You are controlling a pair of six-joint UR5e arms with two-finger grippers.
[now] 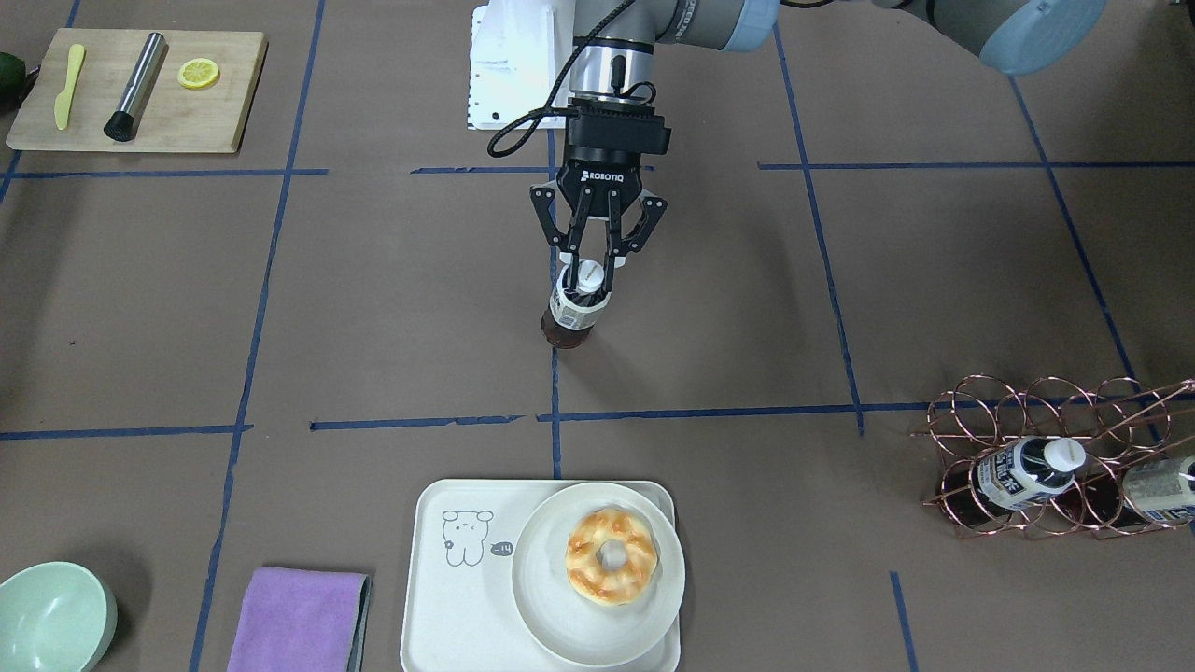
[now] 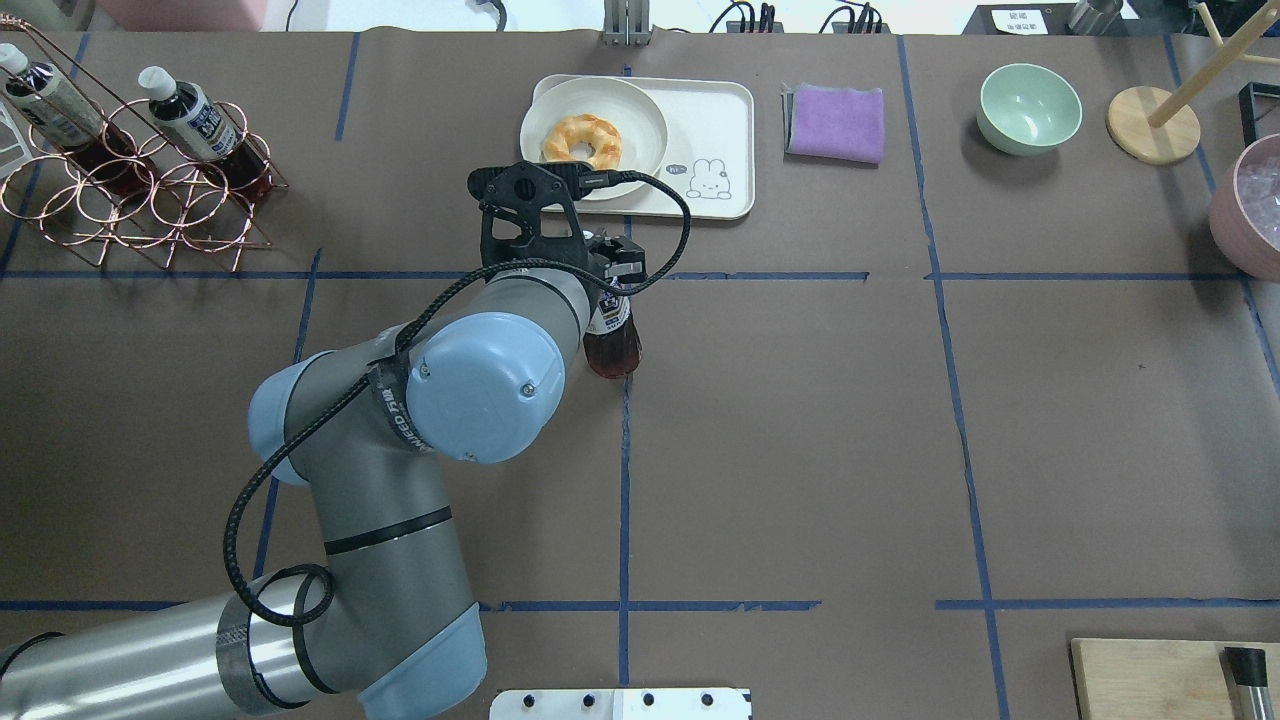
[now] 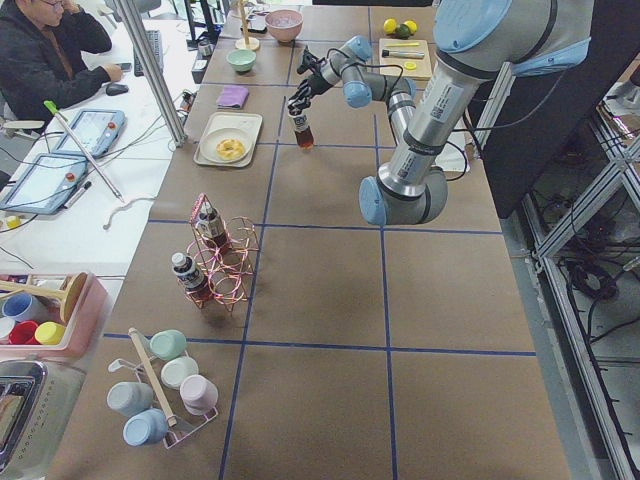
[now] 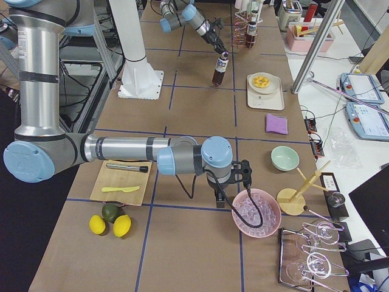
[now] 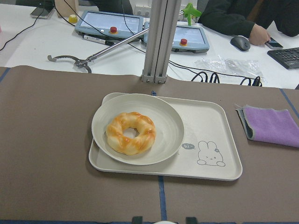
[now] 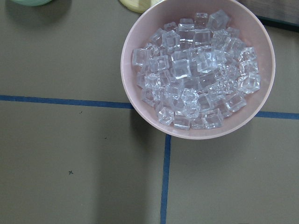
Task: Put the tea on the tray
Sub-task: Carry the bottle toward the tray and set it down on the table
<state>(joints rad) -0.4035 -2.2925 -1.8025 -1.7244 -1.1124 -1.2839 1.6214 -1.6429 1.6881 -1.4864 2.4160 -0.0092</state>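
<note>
Dark brown tea [image 1: 571, 315] in a clear bottle is upright over the table centre, well apart from the tray [image 1: 448, 607]. The left gripper [image 1: 588, 276] is clamped on the bottle just below its white cap. The right gripper [image 4: 219, 188] hangs above a pink bowl [image 6: 205, 134] of ice cubes. Its fingers are fully open.

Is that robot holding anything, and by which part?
Yes. Its left gripper holds the tea bottle by the neck, just under the white cap.
</note>
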